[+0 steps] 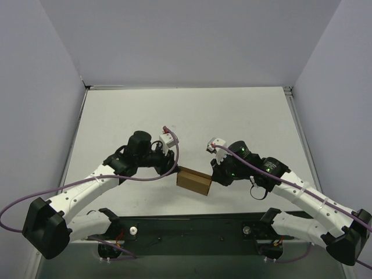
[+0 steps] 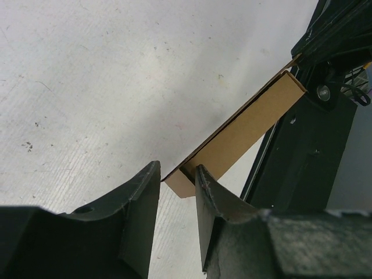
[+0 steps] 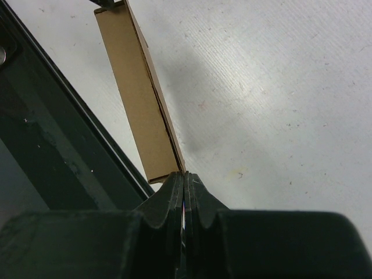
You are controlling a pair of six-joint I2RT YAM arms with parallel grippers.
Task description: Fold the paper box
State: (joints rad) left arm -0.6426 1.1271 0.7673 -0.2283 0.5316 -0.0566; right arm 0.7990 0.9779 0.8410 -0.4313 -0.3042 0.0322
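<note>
Our left gripper has its jaws apart around the left end of the paper box, which is held up above the middle of the desk's near side; we cannot tell whether they press it. Our right gripper is clenched on the right end's thin flap. We judge a fold is in hand; next, the left jaws must close squarely

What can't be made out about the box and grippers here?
- Right wrist view: whether the right gripper pinches a flap of the paper box; its fingers cover the contact.
- Left wrist view: whether the left gripper touches the box; too edge-on.
- Top view: fingertips, too small and dark.
</note>
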